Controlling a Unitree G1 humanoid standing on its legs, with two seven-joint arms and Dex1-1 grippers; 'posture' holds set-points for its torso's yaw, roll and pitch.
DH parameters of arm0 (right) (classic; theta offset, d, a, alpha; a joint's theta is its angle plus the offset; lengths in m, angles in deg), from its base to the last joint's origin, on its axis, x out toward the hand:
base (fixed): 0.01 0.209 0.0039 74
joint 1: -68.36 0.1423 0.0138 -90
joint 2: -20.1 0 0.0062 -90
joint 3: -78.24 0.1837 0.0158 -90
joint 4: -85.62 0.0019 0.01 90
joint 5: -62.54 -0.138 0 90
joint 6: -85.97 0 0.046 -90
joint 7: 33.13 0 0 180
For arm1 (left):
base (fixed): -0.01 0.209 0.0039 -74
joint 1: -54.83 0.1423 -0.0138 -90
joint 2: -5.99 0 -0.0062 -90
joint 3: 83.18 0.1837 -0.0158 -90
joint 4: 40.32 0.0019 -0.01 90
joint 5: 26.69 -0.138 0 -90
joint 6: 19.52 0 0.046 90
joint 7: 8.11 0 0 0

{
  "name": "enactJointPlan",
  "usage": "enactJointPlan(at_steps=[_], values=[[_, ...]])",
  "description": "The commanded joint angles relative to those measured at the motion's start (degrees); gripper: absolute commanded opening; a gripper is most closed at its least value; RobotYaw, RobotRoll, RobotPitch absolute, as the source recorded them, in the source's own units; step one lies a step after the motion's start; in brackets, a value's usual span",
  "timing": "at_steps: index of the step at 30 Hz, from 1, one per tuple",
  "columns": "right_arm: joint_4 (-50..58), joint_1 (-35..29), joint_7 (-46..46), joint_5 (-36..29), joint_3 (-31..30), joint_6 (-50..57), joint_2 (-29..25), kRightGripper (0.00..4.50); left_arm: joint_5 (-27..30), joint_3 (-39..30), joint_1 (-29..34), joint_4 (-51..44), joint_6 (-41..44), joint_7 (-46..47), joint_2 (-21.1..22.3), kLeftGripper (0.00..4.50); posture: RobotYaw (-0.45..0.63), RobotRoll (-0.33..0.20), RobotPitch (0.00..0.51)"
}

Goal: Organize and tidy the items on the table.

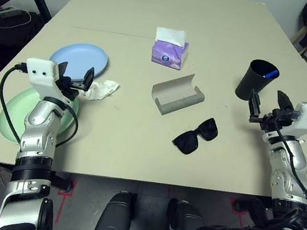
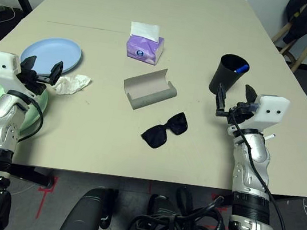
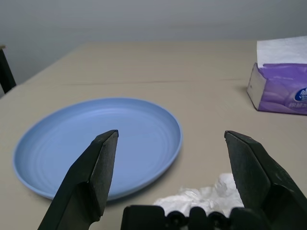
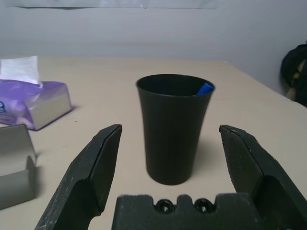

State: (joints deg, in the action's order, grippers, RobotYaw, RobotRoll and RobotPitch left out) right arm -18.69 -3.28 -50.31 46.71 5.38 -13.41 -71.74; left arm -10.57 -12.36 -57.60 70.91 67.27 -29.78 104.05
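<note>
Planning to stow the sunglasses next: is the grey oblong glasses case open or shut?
Open. The grey oblong glasses case lies with its lid folded back, its empty hollow showing; the black sunglasses rest on the table beside it.

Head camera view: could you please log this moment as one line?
left pincer: open, over crumpled white tissue | right pincer: open, facing black plastic cup | nothing held

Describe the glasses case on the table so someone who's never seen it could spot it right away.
Start at the purple tissue box in the middle of the beige table. Just nearer the robot lies the glasses case, with black sunglasses below it. It's the only grey, open, trough-shaped thing there.
</note>
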Motion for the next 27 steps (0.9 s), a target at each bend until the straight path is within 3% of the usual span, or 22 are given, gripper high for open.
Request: enactJointPlan(at_steps=[1, 27], values=[[-0.38, -0.9, 0.3, -0.41, 1.2, -0.73, -0.44, 4.48, 0.6, 0.14, -0.85, 1.44, -0.96, -0.89, -0.25, 4.5, 0.07, 0.0, 0.083], [0.13, -0.39, -4.53, -1.19, -1.19, -0.86, -0.36, 4.48, 1.22, -0.43, 1.81, -2.82, 0.93, 0.82, -0.71, 4.5, 0.09, 0.0, 0.078]])
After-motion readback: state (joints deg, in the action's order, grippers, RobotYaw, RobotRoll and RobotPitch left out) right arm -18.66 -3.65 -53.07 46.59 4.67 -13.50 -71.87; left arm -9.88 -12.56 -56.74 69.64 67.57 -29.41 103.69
